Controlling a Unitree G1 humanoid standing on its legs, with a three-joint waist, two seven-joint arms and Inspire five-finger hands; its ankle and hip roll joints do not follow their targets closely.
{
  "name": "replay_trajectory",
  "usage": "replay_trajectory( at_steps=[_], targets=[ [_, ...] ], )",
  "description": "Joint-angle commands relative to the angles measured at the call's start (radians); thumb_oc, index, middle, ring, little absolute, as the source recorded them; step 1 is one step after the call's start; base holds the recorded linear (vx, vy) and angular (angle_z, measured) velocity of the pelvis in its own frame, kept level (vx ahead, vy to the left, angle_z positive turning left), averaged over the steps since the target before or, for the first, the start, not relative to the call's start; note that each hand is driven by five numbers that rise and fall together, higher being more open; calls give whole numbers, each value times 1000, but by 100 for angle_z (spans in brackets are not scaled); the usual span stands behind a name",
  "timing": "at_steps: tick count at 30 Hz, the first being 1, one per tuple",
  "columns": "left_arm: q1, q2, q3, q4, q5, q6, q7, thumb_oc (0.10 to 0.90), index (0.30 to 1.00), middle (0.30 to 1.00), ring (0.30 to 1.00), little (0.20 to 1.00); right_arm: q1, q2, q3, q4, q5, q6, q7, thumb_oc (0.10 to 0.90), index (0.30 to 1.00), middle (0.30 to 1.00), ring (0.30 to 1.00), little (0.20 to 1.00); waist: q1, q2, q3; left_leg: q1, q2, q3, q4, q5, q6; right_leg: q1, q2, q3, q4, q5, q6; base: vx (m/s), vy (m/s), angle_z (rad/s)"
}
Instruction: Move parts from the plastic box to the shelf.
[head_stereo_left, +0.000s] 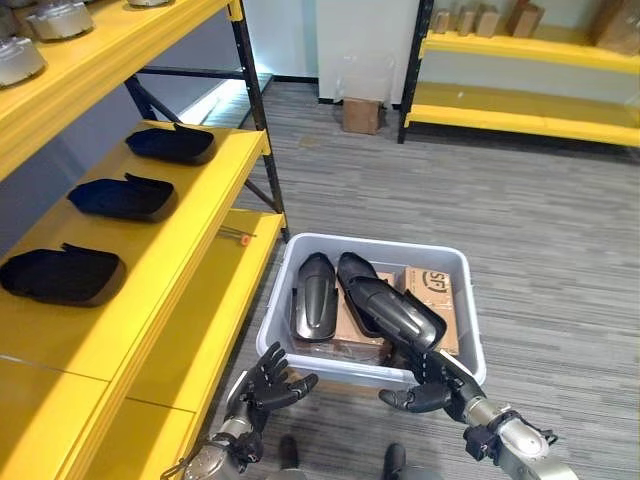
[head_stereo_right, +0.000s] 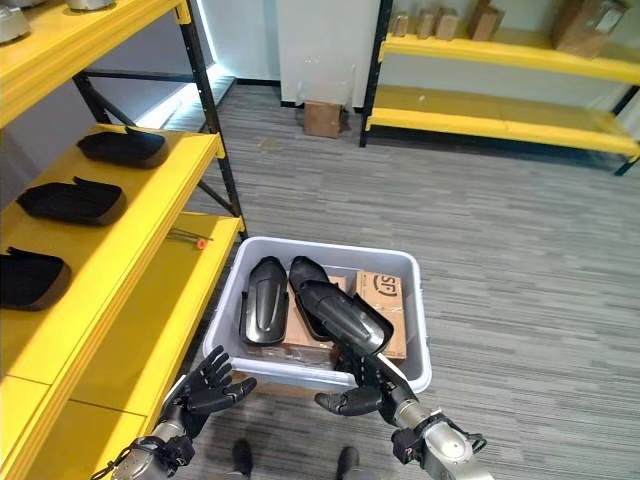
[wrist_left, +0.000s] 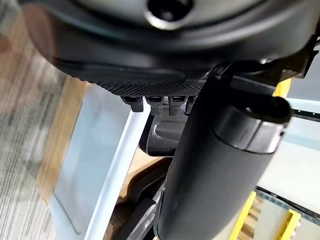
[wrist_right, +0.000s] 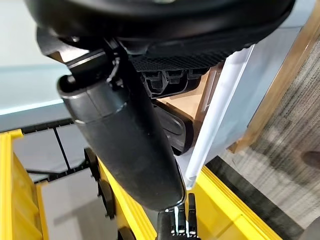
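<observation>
The grey plastic box (head_stereo_left: 300, 258) stands on the floor beside the yellow shelf (head_stereo_left: 190, 235). Three dark moulded parts lie in it on cardboard cartons: one flat on the left (head_stereo_left: 313, 296), two on the right (head_stereo_left: 388, 302), the upper one tilted with its near end inside the front rim. My right hand (head_stereo_left: 432, 388) is at that front rim, just below the tilted part's end, with fingers relaxed and thumb out, holding nothing. My left hand (head_stereo_left: 270, 384) hovers open with spread fingers before the box's front left corner. Three similar dark parts (head_stereo_left: 122, 197) rest in a row on the shelf's middle board.
The shelf's lower board (head_stereo_left: 215, 310) runs beside the box, with a small orange-tipped item (head_stereo_left: 241, 238) on it. Metal pieces (head_stereo_left: 20, 58) sit on the top board. A cardboard carton (head_stereo_left: 362, 114) stands on the floor far back, and another yellow rack (head_stereo_left: 520, 110) stands at the back right.
</observation>
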Motion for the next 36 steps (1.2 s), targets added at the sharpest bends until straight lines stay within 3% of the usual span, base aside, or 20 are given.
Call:
replay_trajectory(
  at_steps=[1, 5, 12, 28, 36],
  targets=[
    [-39, 35, 35, -123, -29, -78, -37, 900, 1000, 1000, 1000, 1000, -45, -22, -29, -109, 46, -80, 31, 900, 1000, 1000, 1000, 1000, -8, 18, -47, -11, 47, -18, 79, -49, -7, 106, -57, 6, -7, -68, 38, 67, 177, -21],
    [-36, 47, 39, -127, -25, -78, -40, 900, 1000, 1000, 1000, 1000, -51, -24, -20, -124, 36, -79, 40, 900, 1000, 1000, 1000, 1000, -6, 6, -43, -2, 24, 0, 109, -91, 5, 109, -91, 22, -10, -44, 60, 32, 105, -7],
    [-34, 54, 41, -135, -29, -79, -40, 900, 1000, 1000, 1000, 1000, -53, -32, -14, -148, 14, -78, 45, 900, 1000, 1000, 1000, 1000, -8, -5, -45, 13, 10, 13, 110, -113, 12, 111, -109, 31, -18, -28, 75, 41, 55, -7],
    [-17, 76, 67, -186, -20, -75, -63, 900, 1000, 1000, 1000, 1000, -61, -103, -130, -277, -20, -120, 40, 900, 1000, 1000, 1000, 1000, -12, -27, -56, 11, 5, 18, 100, -124, 12, 110, -113, 24, -47, -7, 90, 18, 7, -1],
    [-52, 97, 48, -206, -24, -75, -70, 900, 1000, 1000, 1000, 1000, -125, -163, -157, -314, 13, -125, 40, 900, 1000, 1000, 1000, 1000, -10, -53, -46, -13, 16, 27, 96, -119, 7, 81, -100, 37, -70, 7, 92, -6, -5, -1]
  ],
)
